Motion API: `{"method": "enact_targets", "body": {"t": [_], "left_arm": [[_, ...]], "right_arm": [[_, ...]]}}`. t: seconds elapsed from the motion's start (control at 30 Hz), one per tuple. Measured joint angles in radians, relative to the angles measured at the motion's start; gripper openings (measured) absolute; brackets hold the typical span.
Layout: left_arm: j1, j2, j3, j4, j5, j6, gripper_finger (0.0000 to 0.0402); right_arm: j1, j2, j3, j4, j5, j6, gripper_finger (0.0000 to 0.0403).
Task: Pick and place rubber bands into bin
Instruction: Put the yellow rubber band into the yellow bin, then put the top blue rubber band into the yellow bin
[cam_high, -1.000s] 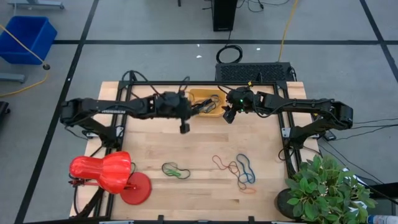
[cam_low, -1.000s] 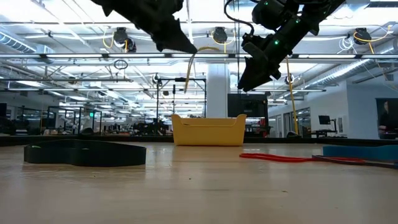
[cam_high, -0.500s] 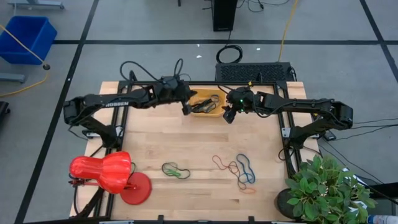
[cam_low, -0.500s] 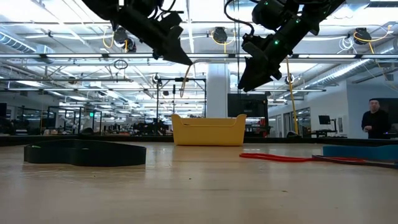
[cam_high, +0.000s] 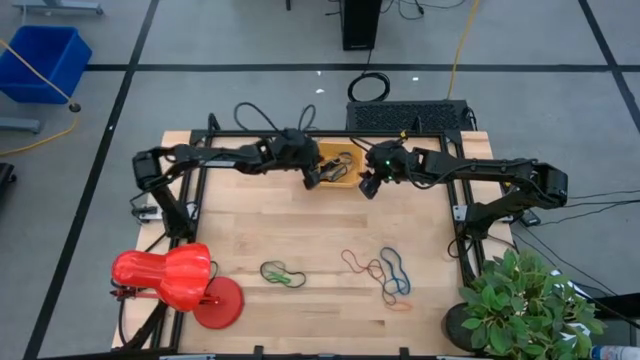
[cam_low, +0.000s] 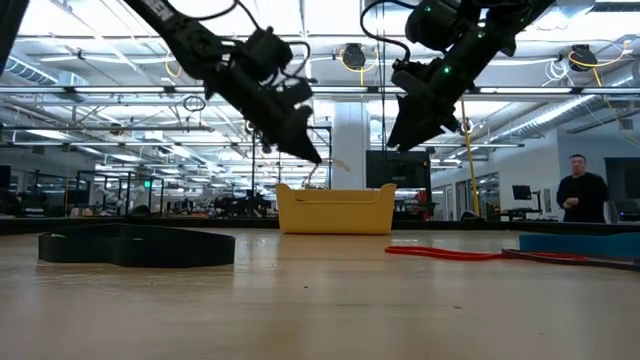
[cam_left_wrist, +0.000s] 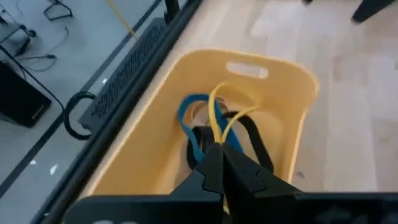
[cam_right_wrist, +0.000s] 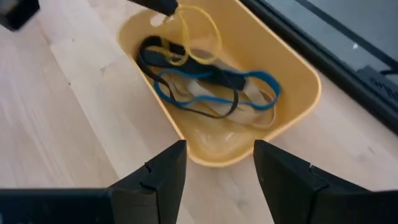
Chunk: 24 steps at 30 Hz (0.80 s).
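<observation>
The orange-yellow bin (cam_high: 334, 165) stands near the table's far edge with blue and black rubber bands (cam_right_wrist: 211, 84) lying in it. My left gripper (cam_high: 312, 178) is over the bin's left end, shut on a yellow rubber band (cam_left_wrist: 229, 106); in the low view it (cam_low: 316, 158) is just above the bin (cam_low: 335, 210). My right gripper (cam_high: 368, 186) is open and empty, higher up at the bin's right end (cam_right_wrist: 214, 171). More bands lie flat on the near part of the table: green and black (cam_high: 283, 273), red-orange (cam_high: 361, 264), blue (cam_high: 396, 270). My left gripper pinches one end of the yellow band's loop (cam_left_wrist: 217, 138) between its two fingertips. The fingers slant down toward the bin from the table's left. The loop (cam_right_wrist: 196, 31) hangs open below the tips over the bin; whether its lower end touches the bands inside, I cannot tell.
A red lamp-like object (cam_high: 165, 280) stands at the table's near left corner. A potted plant (cam_high: 530, 305) is beyond the near right corner. A blue crate (cam_high: 40, 58) sits on the floor at far left. A person (cam_low: 580, 190) stands far back in the room.
My left gripper, shut on the yellow band, has gone toward the table's far edge, then right and down to the bin's left end. The band now hangs over the bin.
</observation>
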Motion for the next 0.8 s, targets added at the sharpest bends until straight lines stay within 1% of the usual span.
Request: {"method": "enact_targets", "body": {"t": [0.13,0.27,0.47,0.6,0.8], "left_arm": [[0.001,0.06,0.0,-0.003,-0.002,-0.005,0.0004],[0.002,0.083,0.0,0.002,-0.006,-0.015,0.0021],[0.002,0.073,0.0,0.003,-0.015,-0.011,0.003],[0.002,0.071,0.0,0.051,-0.056,-0.012,0.003],[-0.004,0.071,0.0,0.112,-0.056,-0.016,0.003]], "right_arm": [[0.0,0.0,0.0,-0.035,0.001,0.037,0.018],[0.005,0.0,0.0,-0.037,0.002,0.047,0.018],[0.016,0.0,0.0,-0.037,0.002,0.046,0.018],[0.02,0.0,0.0,-0.037,0.002,0.045,0.018],[0.039,-0.008,0.0,-0.022,0.003,0.055,0.018]]}}
